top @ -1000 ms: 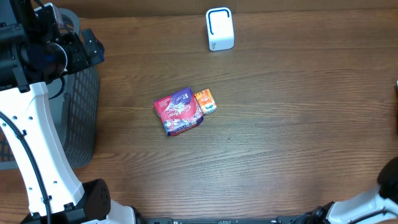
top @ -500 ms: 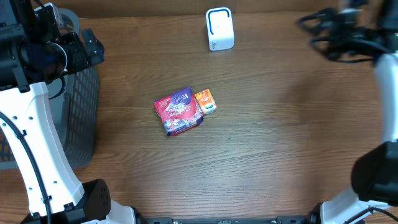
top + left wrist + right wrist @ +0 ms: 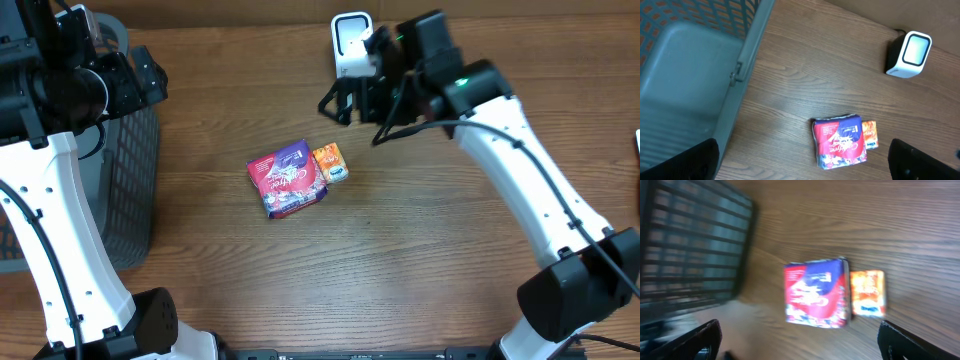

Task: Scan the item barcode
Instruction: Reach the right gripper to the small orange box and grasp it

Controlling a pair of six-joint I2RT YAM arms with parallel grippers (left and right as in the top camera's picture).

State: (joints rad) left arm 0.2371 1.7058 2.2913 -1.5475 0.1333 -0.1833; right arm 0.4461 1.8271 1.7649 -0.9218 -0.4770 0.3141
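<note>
The red and purple packet (image 3: 287, 179) is lying flat a little left of the middle of the desk (image 3: 450, 250). A small orange box (image 3: 331, 162) is sitting against its edge at 2 o'clock. Neither is being held.

My right arm is reaching in from 4 o'clock and bending over the far half of the desk. My right gripper (image 3: 355, 112) is hanging above the wood at 1 o'clock of the packet, between the orange box and the white scanner (image 3: 353, 46). Its jaws are standing spread wide with nothing between them, and its wrist camera is looking down on the packet and the box. The picture is blurring.

My left arm is rising from 7 o'clock, and my left gripper (image 3: 150, 82) is hovering at 10 o'clock of the packet, above the rim of the grey basket (image 3: 130, 180). It too is gaping fully and carrying nothing.

I am counting one packet, one orange box, one scanner, one basket and two arms.

A second ago my right arm was showing only at the right edge of the overhead view. Half a second ago it was up at the far right corner. Now it is standing just in front of the scanner. The packet, box, scanner and my left arm are sitting where they were.
</note>
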